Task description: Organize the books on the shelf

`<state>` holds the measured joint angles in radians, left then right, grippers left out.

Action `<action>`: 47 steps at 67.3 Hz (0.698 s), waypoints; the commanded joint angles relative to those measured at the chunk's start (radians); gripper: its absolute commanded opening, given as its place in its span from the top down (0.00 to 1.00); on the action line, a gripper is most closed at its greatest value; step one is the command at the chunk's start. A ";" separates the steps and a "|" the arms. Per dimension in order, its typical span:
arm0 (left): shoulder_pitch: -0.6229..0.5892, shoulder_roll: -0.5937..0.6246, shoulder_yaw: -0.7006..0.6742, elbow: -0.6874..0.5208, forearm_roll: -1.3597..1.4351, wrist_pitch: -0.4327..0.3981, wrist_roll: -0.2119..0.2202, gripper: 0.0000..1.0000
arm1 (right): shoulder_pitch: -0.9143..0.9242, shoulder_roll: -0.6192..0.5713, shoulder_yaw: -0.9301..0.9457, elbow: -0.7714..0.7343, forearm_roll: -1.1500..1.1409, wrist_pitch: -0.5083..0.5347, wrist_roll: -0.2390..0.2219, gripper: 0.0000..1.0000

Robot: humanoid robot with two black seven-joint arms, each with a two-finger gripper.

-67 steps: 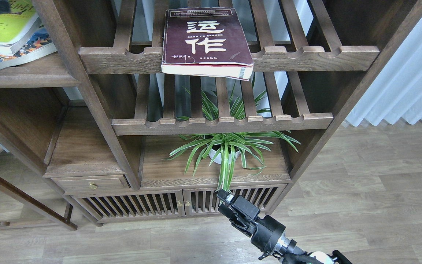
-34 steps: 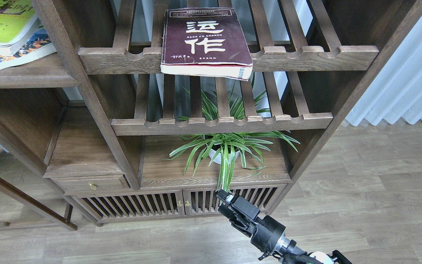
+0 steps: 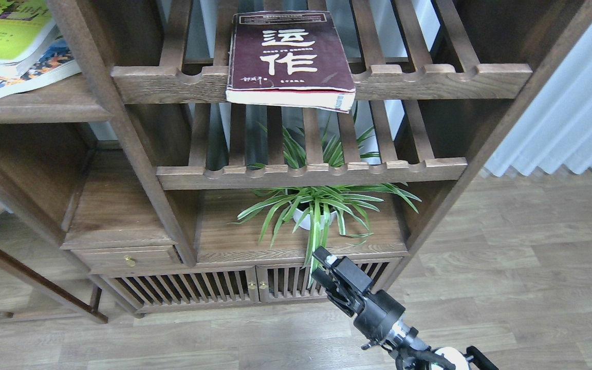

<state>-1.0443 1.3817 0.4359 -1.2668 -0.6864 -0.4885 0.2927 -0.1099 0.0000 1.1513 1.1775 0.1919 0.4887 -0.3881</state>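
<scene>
While the maroon book [image 3: 290,59] lies flat on the slatted rack [image 3: 321,82], the right end effector [image 3: 320,263] hangs low, its opening indiscernible, gripping nothing visible

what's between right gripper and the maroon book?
Head view: between right gripper and maroon book lie the potted spider plant and lower slatted rack.

Open floor [image 3: 532,267] is seen right of the cabinet. The lower middle compartment is crowded by a spider plant [image 3: 321,208]. The upper slatted rack [image 3: 429,82] is half covered by the maroon book [image 3: 288,54]; its right part is left free.
</scene>
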 commanded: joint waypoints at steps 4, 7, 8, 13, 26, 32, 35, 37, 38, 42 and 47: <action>0.139 -0.193 0.003 0.067 -0.133 0.000 -0.072 0.01 | 0.009 0.000 -0.002 0.070 0.001 0.000 0.003 0.01; 0.185 -0.245 -0.014 0.084 -0.159 0.000 -0.081 0.01 | 0.010 0.000 -0.002 0.083 0.001 0.000 0.003 0.01; 0.197 -0.260 -0.019 0.087 -0.165 0.000 -0.083 0.01 | 0.010 0.000 -0.002 0.086 0.001 0.000 0.003 0.01; 0.294 -0.361 -0.080 0.119 -0.209 0.000 -0.089 0.01 | 0.015 0.000 -0.002 0.106 0.000 0.000 0.003 0.02; 0.582 -0.670 -0.400 0.336 -0.206 0.000 -0.072 0.01 | 0.024 0.000 -0.005 0.186 -0.003 0.000 0.003 0.03; 0.671 -0.788 -0.516 0.411 -0.101 0.000 -0.072 0.01 | 0.039 0.000 -0.005 0.249 -0.006 -0.065 0.012 0.03; 0.691 -0.808 -0.534 0.415 -0.070 0.000 -0.073 0.01 | 0.047 0.000 -0.005 0.264 -0.011 -0.090 0.018 0.03; 0.701 -0.814 -0.540 0.417 -0.061 0.000 -0.073 0.01 | 0.053 0.000 -0.005 0.271 -0.012 -0.102 0.020 0.04; 0.708 -0.822 -0.542 0.417 -0.055 0.000 -0.073 0.01 | 0.059 0.000 -0.005 0.275 -0.015 -0.117 0.023 0.04; 0.718 -0.852 -0.543 0.418 -0.047 0.000 -0.073 0.01 | 0.082 0.000 -0.005 0.284 -0.035 -0.160 0.032 0.03; 0.719 -0.872 -0.543 0.422 -0.045 0.000 -0.073 0.01 | 0.111 0.000 -0.005 0.284 -0.058 -0.197 0.041 0.03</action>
<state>-0.3367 0.5470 -0.1013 -0.8511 -0.7433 -0.4886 0.2203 -0.0401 0.0001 1.1457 1.4534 0.1659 0.3550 -0.3612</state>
